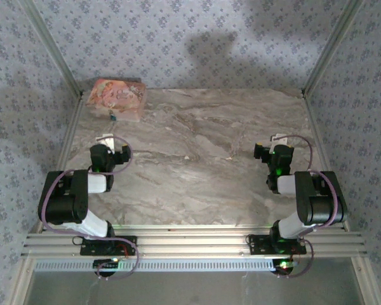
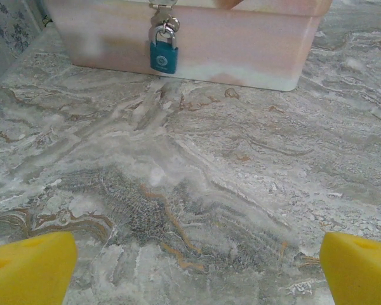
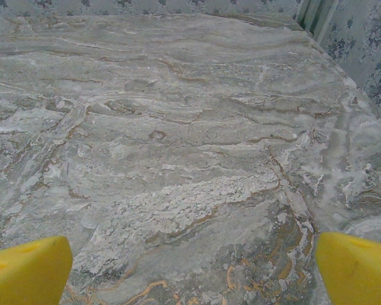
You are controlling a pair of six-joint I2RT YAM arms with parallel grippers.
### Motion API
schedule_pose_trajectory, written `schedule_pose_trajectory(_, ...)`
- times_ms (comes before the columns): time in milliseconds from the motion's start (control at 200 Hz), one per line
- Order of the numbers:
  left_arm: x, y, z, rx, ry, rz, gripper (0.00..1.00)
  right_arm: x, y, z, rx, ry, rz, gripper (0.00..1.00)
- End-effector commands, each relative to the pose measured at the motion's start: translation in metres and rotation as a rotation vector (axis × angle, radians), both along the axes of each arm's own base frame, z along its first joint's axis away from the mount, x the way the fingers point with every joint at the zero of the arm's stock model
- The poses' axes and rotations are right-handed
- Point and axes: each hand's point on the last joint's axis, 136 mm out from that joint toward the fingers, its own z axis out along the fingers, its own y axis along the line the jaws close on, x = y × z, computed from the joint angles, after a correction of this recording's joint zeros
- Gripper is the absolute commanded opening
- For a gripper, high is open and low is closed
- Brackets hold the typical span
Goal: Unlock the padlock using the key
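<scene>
A small blue-teal padlock (image 2: 163,54) with a silvery shackle hangs on the front of a pink floral box (image 2: 241,44) at the table's far left; in the top view the padlock (image 1: 112,115) is a tiny speck below the box (image 1: 117,96). My left gripper (image 2: 197,270) is open, its yellow fingertips (image 2: 28,270) spread wide over bare marble, a good way short of the padlock. From above, the left gripper (image 1: 111,143) points toward the box. My right gripper (image 3: 193,270) is open too, with nothing between its fingers, at the table's right (image 1: 273,145). The key is out of view.
The marble tabletop (image 1: 203,159) is walled by floral-patterned panels on three sides, with metal posts at the back corners (image 1: 305,89). The box sits against the back left corner.
</scene>
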Motion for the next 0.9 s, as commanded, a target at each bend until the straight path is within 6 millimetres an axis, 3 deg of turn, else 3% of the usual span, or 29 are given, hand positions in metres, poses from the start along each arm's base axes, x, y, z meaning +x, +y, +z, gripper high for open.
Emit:
schedule_pose_trajectory(0, 0.006, -0.001, 0.01, -0.017, -0.028, -0.008, 0.98, 0.004, -0.002, 0.004, -0.003, -0.008, 0.004, 1.0)
schedule_pose_trajectory(165, 0.012, -0.002, 0.028, -0.018, 0.033, -0.012, 0.98, 0.005, 0.007, 0.012, -0.013, 0.007, 0.056, 1.0)
schedule_pose_trajectory(405, 0.03, -0.009, 0.066, -0.194, 0.179, 0.032, 0.98, 0.0, 0.009, 0.061, 0.049, 0.031, -0.005, 1.0)
schedule_pose_trajectory(500, 0.053, -0.014, 0.082, -0.257, 0.297, 0.05, 0.95, 0.002, 0.011, 0.072, 0.164, 0.096, -0.05, 1.0)
schedule_pose_trajectory(590, 0.08, -0.015, 0.093, -0.298, 0.389, 0.071, 0.84, 0.005, 0.02, 0.075, 0.259, 0.198, -0.077, 1.0)
schedule_pose_trajectory(719, 0.124, -0.015, 0.103, -0.33, 0.42, 0.108, 0.75, 0.01, 0.051, 0.074, 0.285, 0.274, -0.023, 1.0)
schedule_pose_trajectory(894, 0.174, -0.023, 0.099, -0.344, 0.449, 0.115, 0.65, 0.013, 0.092, 0.073, 0.262, 0.311, 0.062, 1.0)
